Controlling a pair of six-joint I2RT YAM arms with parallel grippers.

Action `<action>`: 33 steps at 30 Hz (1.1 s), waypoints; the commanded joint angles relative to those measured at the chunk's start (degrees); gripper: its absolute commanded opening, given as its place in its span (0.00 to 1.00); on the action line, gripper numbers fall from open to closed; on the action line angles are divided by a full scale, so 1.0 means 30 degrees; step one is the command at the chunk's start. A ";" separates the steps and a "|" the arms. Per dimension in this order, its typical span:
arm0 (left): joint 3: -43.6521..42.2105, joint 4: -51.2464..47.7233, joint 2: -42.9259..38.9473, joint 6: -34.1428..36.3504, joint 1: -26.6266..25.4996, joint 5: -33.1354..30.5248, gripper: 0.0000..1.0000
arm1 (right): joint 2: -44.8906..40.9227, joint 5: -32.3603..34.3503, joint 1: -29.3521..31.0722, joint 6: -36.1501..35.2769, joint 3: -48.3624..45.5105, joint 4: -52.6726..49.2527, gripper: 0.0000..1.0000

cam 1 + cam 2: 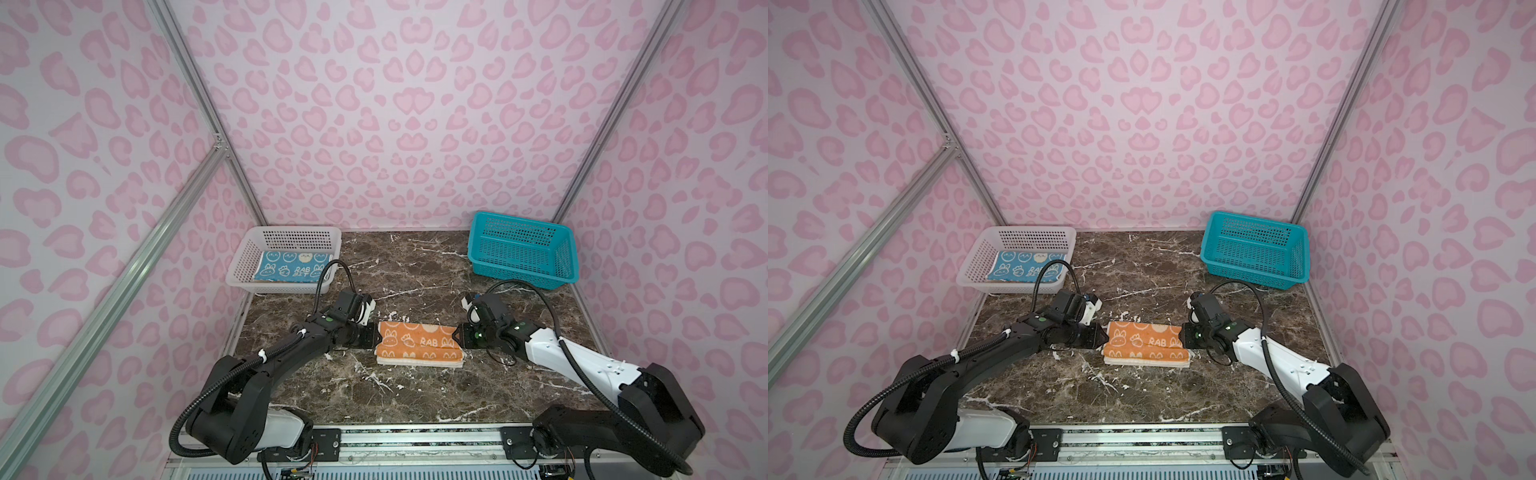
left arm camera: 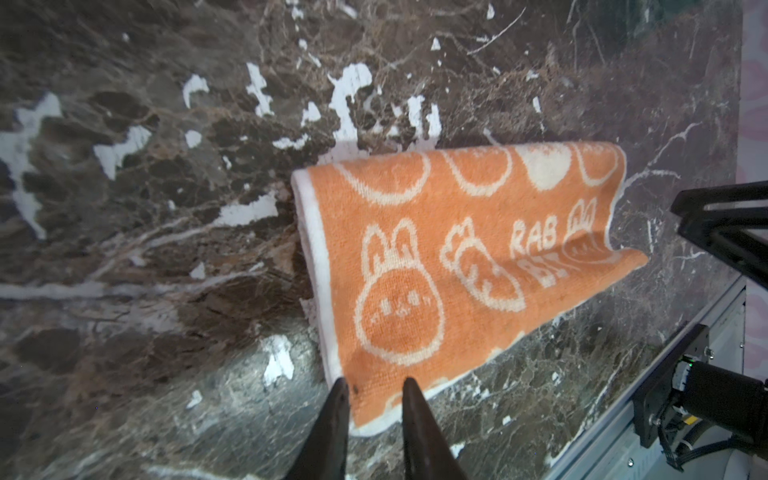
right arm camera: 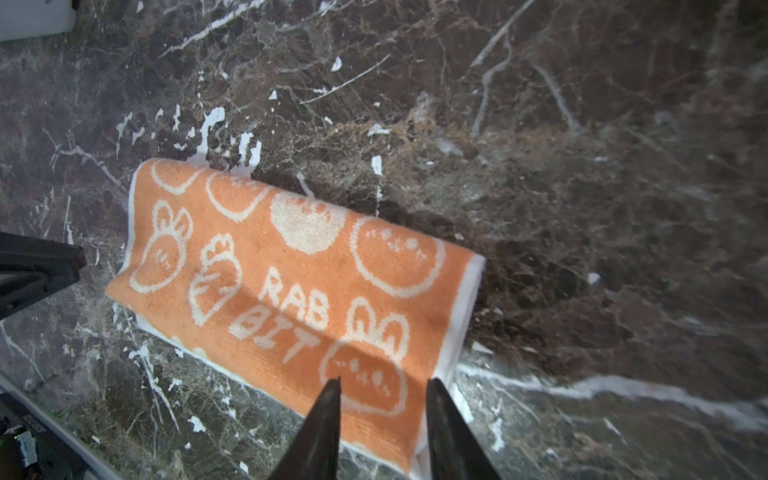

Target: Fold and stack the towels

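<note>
Left jaws and right jaws gape at opposite ends of the folded orange terry towel (image 1: pixel 419 343); stacking it onto the blue rabbit-print towel (image 1: pixel 291 266) likely remains.

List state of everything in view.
orange towel: folded, flat on table, not held.
blue towel: folded, in white basket.
white basket: holds blue towel.
teal basket: empty.
left gripper: open, at orange towel's end.
right gripper: open, at its other end.

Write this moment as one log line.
orange towel: folded on table | left tool: open at one end | right tool: open at other end | blue towel: in white basket
</note>
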 commanded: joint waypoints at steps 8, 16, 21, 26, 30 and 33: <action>-0.0210 0.0515 0.1031 -0.0877 -0.0015 0.0514 0.25 | 0.2757 -0.1036 0.2178 -0.0740 0.0497 -0.1339 0.23; -0.0573 0.0303 0.1683 -0.1112 -0.0014 0.0295 0.24 | 0.2793 0.0547 0.3113 -0.0612 0.0582 -0.2395 0.21; -0.0634 -0.0425 0.1988 -0.0945 -0.0043 -0.0045 0.20 | 0.1894 0.1811 0.3118 -0.0731 0.0531 -0.3084 0.22; -0.0669 -0.1023 0.1489 -0.0760 -0.0044 -0.0460 0.16 | 0.1320 0.2202 0.3131 -0.0990 0.0574 -0.3411 0.23; -0.0101 -0.0965 0.0088 -0.0649 -0.0238 -0.0335 0.16 | 0.1162 0.1607 0.3116 -0.1028 0.0783 -0.2847 0.24; 0.0710 -0.0921 -0.0464 -0.0422 -0.0594 -0.0114 0.17 | 0.1590 0.0743 0.3143 -0.1069 0.0916 -0.2282 0.24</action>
